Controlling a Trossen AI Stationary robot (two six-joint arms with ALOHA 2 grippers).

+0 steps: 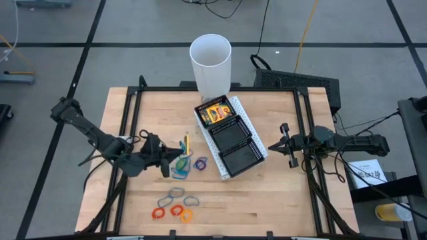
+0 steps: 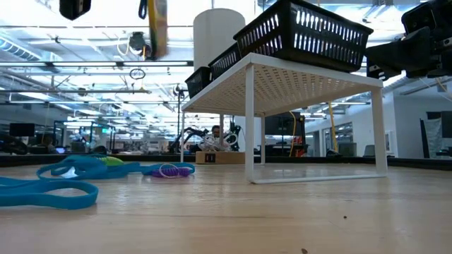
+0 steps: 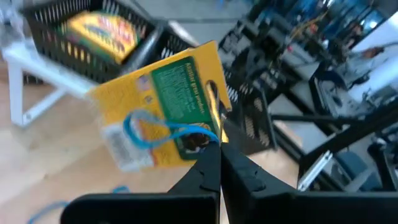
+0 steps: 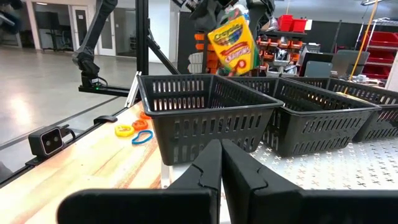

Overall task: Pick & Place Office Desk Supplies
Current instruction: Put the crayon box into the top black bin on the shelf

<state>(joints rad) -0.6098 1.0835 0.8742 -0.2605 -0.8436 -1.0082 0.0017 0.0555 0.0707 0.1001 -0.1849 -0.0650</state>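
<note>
The left gripper [image 3: 219, 146] is clamped on the corner of a crayon box [image 3: 165, 112], a blue rubber band [image 3: 163, 132] caught with it, held above the bench [image 1: 267, 200] near its left middle, apparently for carrying to the black mesh tray [image 1: 233, 137]. That tray sits raised on a white stand [image 2: 282, 81], already holding crayon boxes [image 1: 217, 112] in its far compartment. The right gripper [image 1: 285, 143] waits closed and empty beside the tray.
</note>
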